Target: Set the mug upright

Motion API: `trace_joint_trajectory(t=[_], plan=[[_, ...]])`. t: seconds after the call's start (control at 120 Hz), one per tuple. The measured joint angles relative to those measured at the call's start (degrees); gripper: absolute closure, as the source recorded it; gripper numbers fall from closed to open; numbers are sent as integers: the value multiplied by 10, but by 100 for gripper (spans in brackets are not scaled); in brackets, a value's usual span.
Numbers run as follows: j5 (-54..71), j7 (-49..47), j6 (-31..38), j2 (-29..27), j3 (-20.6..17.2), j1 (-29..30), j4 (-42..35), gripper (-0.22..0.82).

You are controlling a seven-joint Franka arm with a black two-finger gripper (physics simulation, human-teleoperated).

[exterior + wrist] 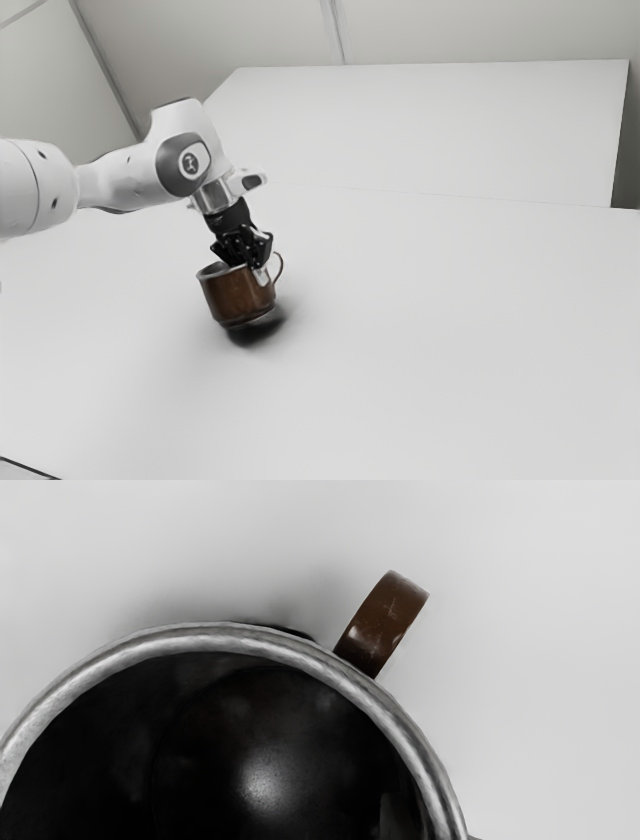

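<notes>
My gripper [257, 268] points down at the mug's rim in the exterior view, on the side by the handle. It is shut on the wall of the brown mug [236, 296], one finger inside and one outside. The mug has its mouth up but leans somewhat, and a dark shadow under its base suggests that it hangs just above the table. In the wrist view the dark inside and pale rim of the mug [262, 760] face the camera, with its handle sticking out; the gripper [434, 825] straddles the rim at the bottom edge.
The white tabletop [430, 340] spreads around the mug. Behind it, toward the top of the exterior view, stands a large white panel or surface [430, 125], with pale walls beyond.
</notes>
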Motion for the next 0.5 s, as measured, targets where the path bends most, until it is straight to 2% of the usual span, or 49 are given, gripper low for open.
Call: trace_joint_trajectory(t=[0.225, 0.5], plan=[[147, -33, 72, 1, -7, -9, -2, 78], [181, -66, 144, -5, -9, -9, -30, 78]])
